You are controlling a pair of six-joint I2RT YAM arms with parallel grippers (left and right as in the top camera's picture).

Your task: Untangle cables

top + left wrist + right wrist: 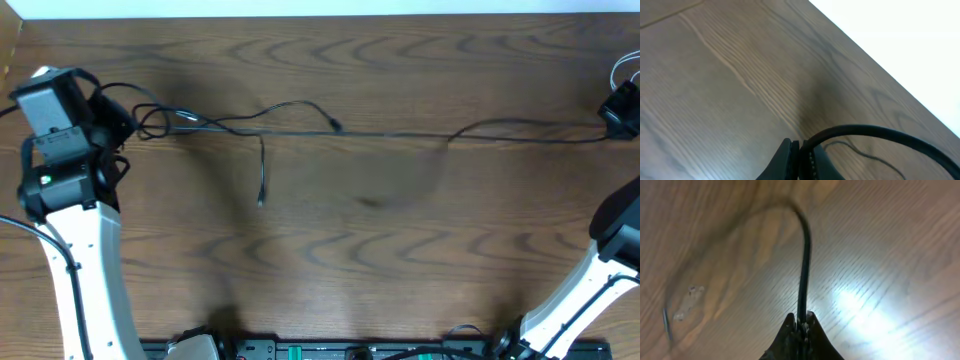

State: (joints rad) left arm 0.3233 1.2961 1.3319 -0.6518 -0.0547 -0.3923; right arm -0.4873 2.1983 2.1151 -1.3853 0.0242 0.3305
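Cables [400, 133] lie strung across the far half of the table [400, 260], one black line running almost straight from side to side! Left gripper [794, 152] is clamped tight on one end, and the black line arches away to its right. Right gripper [801, 326] is pinched closed partway along the cable, the line rising straight from its fingertips and curling off left. Over on the left there's a small bunch of loops [155, 122]. One loose tail drops toward the near edge, its plug [261, 200] hanging in the air. Another tip [337, 126] sits just above the main line.
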